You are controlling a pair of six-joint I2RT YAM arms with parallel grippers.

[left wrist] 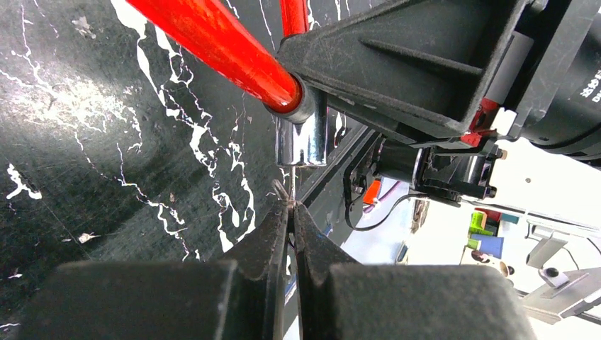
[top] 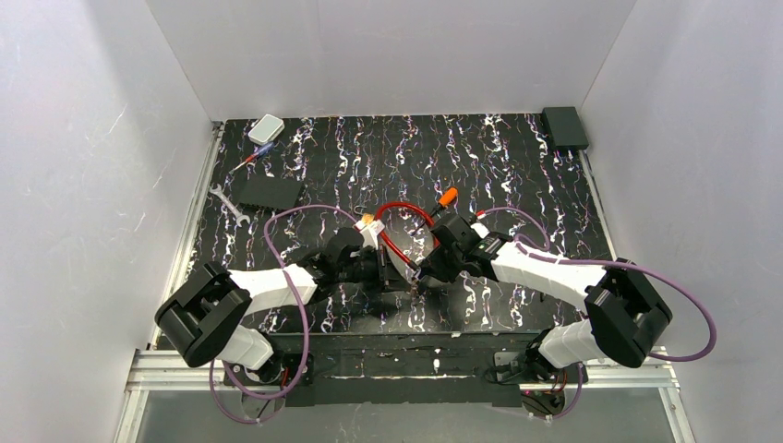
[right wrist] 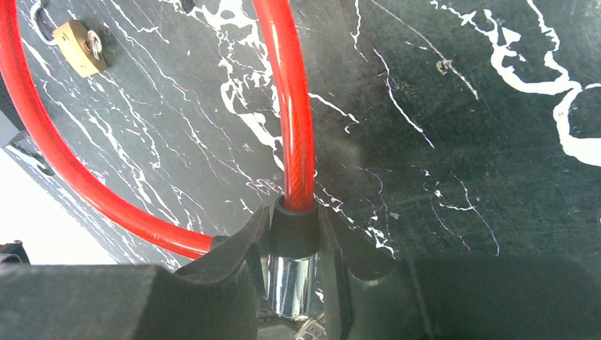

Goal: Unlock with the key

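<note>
No legible text or labels

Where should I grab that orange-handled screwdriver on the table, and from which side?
Best by the orange handle of the screwdriver, its thickest part, from above, pinching across it. It seems to lie flat, thin black tail pointing back toward the near side; the right gripper, clamped on the cable's metal end, crowds that side.

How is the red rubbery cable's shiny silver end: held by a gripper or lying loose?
Held: the right gripper presses its black fingers against both sides of the red cable's chrome end.
</note>
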